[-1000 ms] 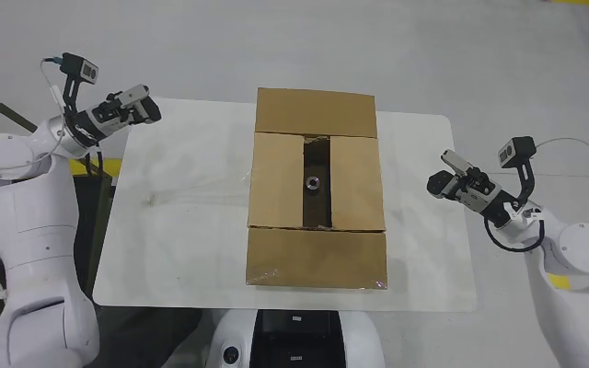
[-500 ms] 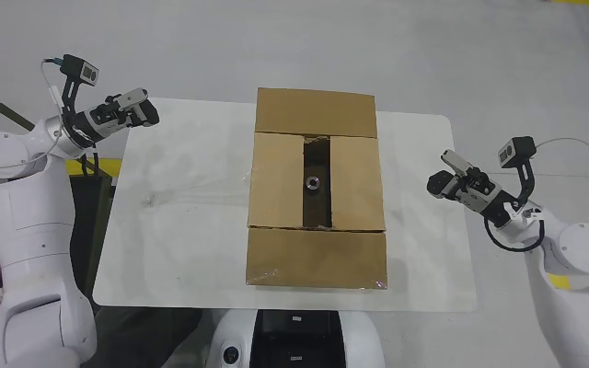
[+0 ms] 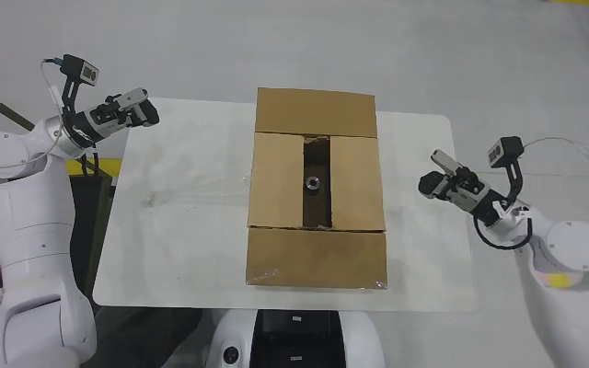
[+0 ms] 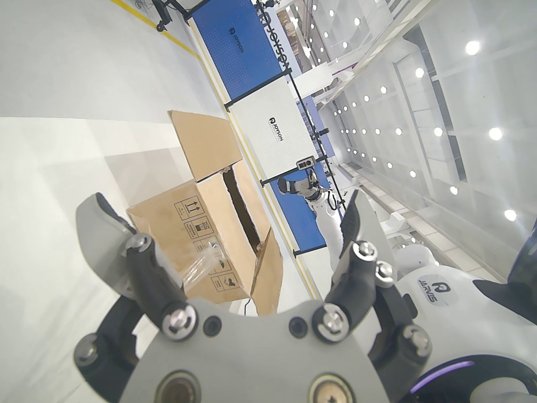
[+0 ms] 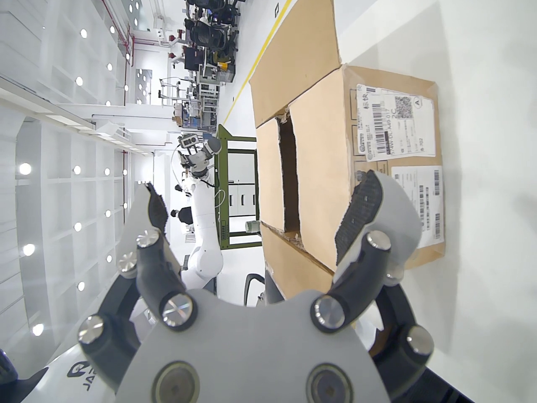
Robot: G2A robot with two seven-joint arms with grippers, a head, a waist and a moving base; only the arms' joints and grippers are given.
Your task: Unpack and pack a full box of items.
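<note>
Cardboard box (image 3: 276, 184) sits mid-table (image 3: 184, 239), top flaps parted by a narrow slot. Left gripper (image 3: 150, 110) is well apart, at the table's far-left corner, fingers spread, empty. Right gripper (image 3: 429, 179) is near the box's right side, also spread, empty.

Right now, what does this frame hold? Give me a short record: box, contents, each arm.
cardboard box: mid-table, two outer flaps folded out, two inner flaps down with a gap between
contents: a small round metal part shows through the gap
left gripper: over the table's far left corner, jaws open, empty
right gripper: right of the box, apart from it, jaws open, empty
progress: inner flaps not yet opened
</note>
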